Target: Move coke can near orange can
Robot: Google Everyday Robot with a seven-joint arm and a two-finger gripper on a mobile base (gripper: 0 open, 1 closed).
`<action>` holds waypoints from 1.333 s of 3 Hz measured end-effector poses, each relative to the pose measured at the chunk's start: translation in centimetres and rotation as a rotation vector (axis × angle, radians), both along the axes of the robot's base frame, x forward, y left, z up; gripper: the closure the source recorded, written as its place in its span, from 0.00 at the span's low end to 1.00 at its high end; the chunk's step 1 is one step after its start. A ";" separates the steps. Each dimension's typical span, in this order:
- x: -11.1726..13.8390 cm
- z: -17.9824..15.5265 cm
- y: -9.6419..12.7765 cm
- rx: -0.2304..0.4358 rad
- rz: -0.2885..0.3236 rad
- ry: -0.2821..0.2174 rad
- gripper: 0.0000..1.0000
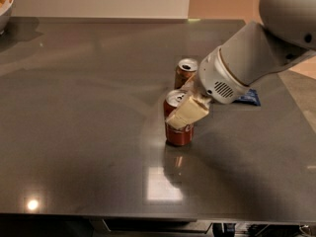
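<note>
The red coke can [177, 132] stands upright on the dark table [89, 112], right of centre. My gripper [185, 107] is shut on it, with one cream finger [187, 113] across its front and top. The orange can [184, 72] stands upright just behind it, a short gap away, partly hidden by my wrist. The white arm reaches in from the upper right.
A blue packet [249, 98] lies on the table to the right, half hidden under the arm. A bowl [5, 6] sits at the far left corner. The table's right edge runs close to the arm.
</note>
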State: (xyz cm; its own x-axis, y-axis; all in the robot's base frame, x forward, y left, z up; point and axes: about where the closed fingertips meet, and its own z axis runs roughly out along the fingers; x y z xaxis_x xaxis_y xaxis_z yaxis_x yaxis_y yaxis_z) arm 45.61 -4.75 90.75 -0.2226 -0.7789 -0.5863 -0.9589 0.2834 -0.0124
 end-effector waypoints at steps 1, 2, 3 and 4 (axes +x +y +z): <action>2.0 0.6 -2.8 0.017 -0.140 -0.024 1.00; 3.5 0.9 -4.6 0.049 -0.236 -0.054 1.00; 4.7 0.6 -5.5 0.065 -0.294 -0.062 1.00; 5.6 -0.2 -6.3 0.064 -0.328 -0.060 1.00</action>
